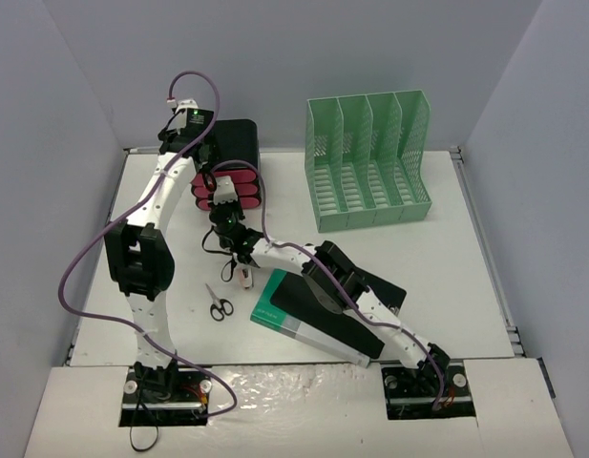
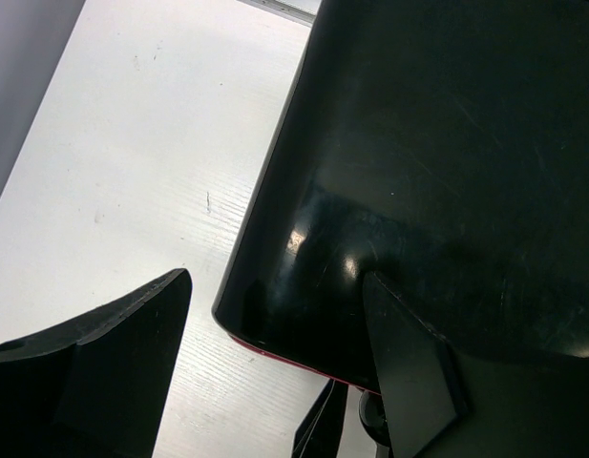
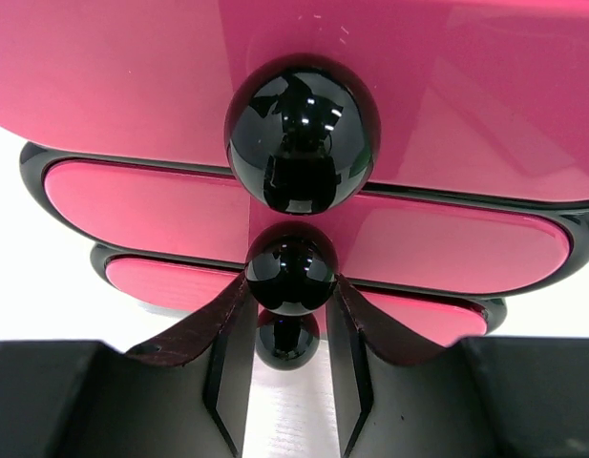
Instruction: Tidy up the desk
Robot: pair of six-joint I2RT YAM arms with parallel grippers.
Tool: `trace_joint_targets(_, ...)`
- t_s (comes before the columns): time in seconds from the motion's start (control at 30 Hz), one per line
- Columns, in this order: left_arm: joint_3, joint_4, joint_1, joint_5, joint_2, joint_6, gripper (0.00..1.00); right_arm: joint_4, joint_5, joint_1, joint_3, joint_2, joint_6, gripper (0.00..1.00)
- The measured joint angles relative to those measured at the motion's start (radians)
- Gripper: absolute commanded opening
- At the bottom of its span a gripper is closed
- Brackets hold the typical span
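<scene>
the desk (image 1: 437, 286) is a wide, flat, matte white top that fills the floor of the scene, shut in by pale grey walls and far larger than anything on it. by my reading the tidying is at an early stage, with little put away.

nearest the arm bases, a green and black book (image 1: 294, 310) lies flat and askew, partly under the right arm. just left of it, small black scissors (image 1: 218, 303) lie loose on the bare surface. neither is stored.

further back, the right gripper (image 3: 291, 281) is at the front of the pink drawers (image 1: 229, 186). its jaws are drawn in narrow about the middle knob (image 3: 292, 267), pads at either side. from this angle i cannot tell whether they clamp it yet. opening a drawer looks like the step in hand.

behind that, the left gripper (image 2: 275, 279) is at the left side of the drawers' black casing. its jaws are apart, one finger against the casing, the other clear over the white surface, holding nothing.

at the far right, the green rack (image 1: 368, 162) stands upright. its slots look empty, so the book likely has yet to go there.
</scene>
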Motion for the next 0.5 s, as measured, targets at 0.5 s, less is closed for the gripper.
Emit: trace_joint_targets(0.5,0.000,0.000,0.000,-0.003,0.000,0.000,0.69,0.001,0.000,0.046,-0.291,-0.163,0.058,0.00)
